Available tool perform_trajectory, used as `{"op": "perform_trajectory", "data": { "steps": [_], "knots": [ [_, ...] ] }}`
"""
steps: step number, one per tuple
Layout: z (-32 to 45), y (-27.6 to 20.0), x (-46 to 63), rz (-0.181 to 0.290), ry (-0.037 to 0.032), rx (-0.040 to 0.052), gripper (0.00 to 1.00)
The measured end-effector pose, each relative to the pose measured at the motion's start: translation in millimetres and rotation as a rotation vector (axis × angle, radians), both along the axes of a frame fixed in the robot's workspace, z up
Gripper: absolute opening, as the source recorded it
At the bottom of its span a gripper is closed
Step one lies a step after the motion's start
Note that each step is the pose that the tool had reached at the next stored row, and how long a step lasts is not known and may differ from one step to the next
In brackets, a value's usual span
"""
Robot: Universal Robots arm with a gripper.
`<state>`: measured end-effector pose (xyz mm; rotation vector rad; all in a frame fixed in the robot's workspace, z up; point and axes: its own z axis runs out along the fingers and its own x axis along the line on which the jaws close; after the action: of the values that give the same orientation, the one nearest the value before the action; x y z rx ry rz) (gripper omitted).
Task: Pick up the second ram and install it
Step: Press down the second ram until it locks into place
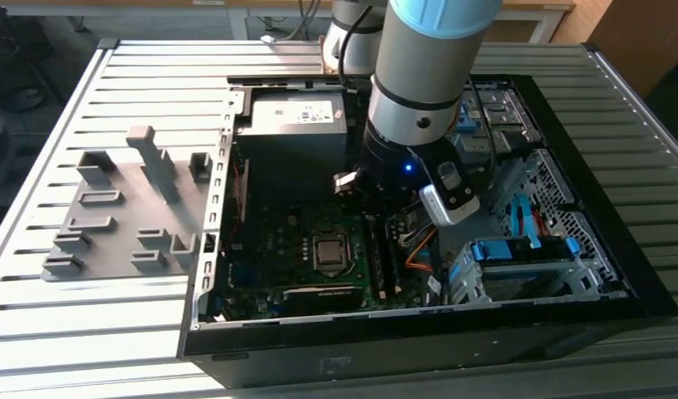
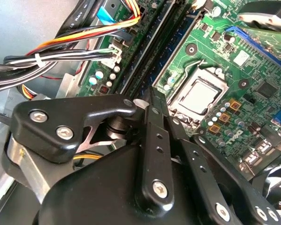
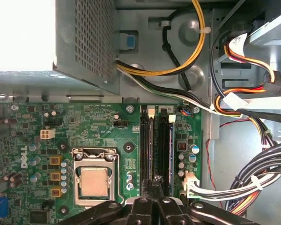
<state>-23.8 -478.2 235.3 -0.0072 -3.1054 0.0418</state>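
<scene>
Gripper (image 2: 152,110) fingers look clenched above the slots (image 3: 157,150); they do not hold the ram. Misalignment could jam the ram there.

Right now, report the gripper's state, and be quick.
Gripper: closed, not holding anything; it sits at the black memory slots on the green motherboard.
</scene>
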Motion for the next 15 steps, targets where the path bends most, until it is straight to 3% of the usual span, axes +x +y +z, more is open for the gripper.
{"op": "perform_trajectory", "data": {
  "steps": [5, 15],
  "knots": [
    [-8.1, 0.0, 0.0, 0.0, -0.0001, 0.0002, 0.11],
    [-15.0, -0.1, 0.0, 0.0, 0.0002, -0.0005, 0.11]
  ]
}}
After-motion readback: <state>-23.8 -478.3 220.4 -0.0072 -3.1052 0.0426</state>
